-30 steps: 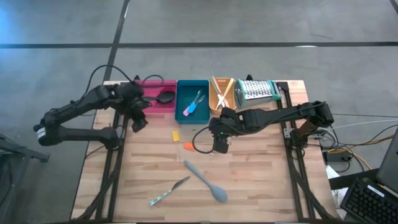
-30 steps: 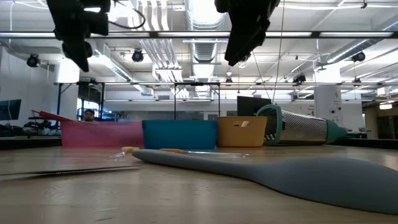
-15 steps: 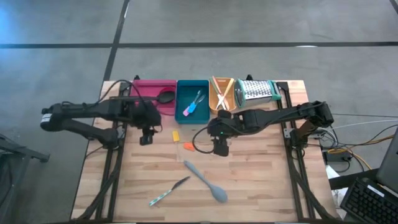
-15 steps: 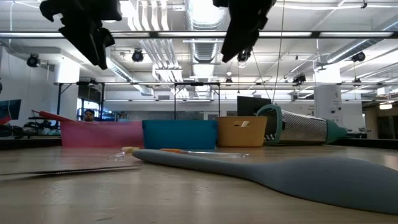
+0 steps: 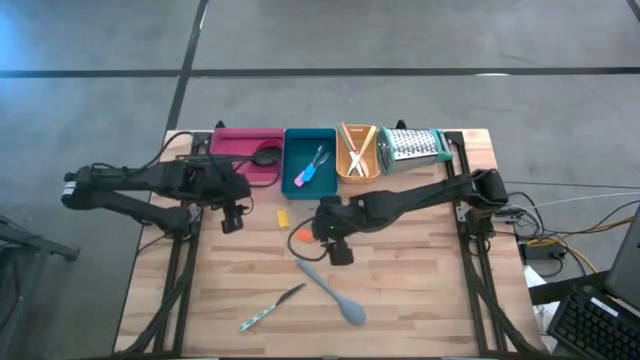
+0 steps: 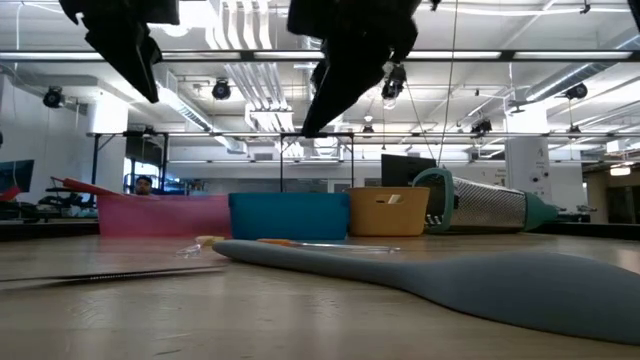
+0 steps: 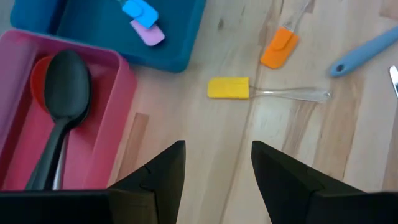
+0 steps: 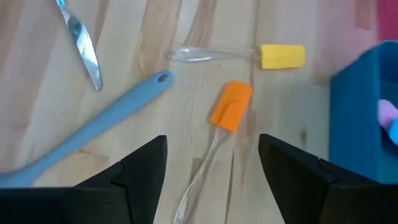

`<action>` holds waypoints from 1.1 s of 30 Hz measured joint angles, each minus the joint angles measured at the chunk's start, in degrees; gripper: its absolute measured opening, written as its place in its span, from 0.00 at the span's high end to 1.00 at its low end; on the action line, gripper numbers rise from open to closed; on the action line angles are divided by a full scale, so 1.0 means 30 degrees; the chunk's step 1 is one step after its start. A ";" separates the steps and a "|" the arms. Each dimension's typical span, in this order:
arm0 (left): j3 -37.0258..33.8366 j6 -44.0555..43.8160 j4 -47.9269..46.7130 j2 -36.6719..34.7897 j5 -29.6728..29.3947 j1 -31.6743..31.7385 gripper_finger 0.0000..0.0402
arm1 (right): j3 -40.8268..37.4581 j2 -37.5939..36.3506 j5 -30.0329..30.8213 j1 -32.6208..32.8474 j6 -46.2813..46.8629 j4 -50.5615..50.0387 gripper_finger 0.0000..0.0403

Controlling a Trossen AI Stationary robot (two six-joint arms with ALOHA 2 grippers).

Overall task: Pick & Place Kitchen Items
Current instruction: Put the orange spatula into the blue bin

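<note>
Hovering at the centre of the high view, the right pincer (image 5: 338, 250) spreads its fingers wide with nothing between them, above the orange-headed tool (image 8: 231, 104) and the grey spoon (image 5: 330, 290). The left pincer (image 5: 232, 218), centre-left, is also parted and empty. The wrist views show the clear handles on the orange and yellow-headed tool (image 7: 229, 88), lying close together on bare surface (image 5: 420, 300) below the teal tray, which holds a blue and a purple-headed tool.

Three trays (image 5: 309, 140), one box grater (image 5: 412, 146), four loose utensils (image 5: 330, 288) on the table (image 5: 420, 300).
</note>
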 joint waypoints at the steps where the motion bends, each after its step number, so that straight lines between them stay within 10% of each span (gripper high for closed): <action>1: 0.0000 -0.0152 -0.0199 -0.0154 -0.0073 -0.0004 0.53 | 0.0248 0.0427 -0.0017 0.0000 -0.0260 -0.0073 0.38; 33: 0.0000 -0.0760 -0.2439 -0.1596 -0.0121 0.0002 0.53 | 0.9914 0.9797 -0.1483 -0.1662 -0.2615 -0.6238 0.32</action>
